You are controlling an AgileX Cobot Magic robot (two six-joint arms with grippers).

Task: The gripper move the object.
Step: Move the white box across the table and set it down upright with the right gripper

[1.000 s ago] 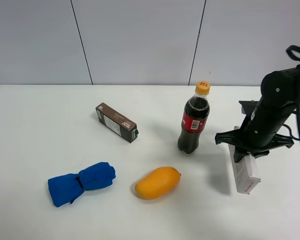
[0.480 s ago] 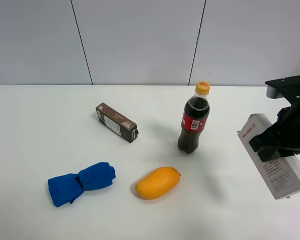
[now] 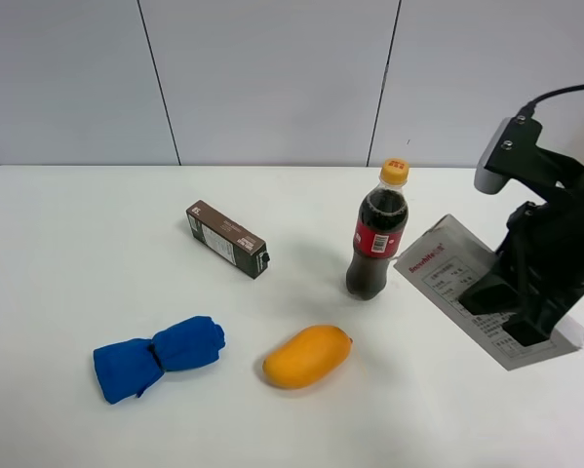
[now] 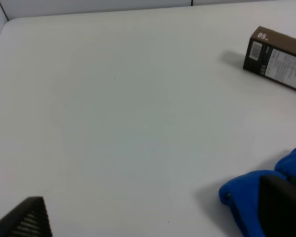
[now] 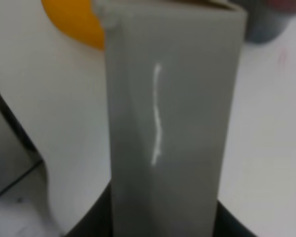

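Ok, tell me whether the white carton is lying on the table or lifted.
Lifted and tilted: the right gripper clamps the white carton, which hangs at a slant above the table.

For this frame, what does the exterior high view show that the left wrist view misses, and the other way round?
Only the exterior high view shows the cola bottle, the mango, and the right gripper shut on the white carton, which it holds tilted and apparently lifted off the table. Only the left wrist view shows the left gripper, its dark fingertips wide apart with nothing between them. Both views show the dark brown carton, the blue cloth and the white table.
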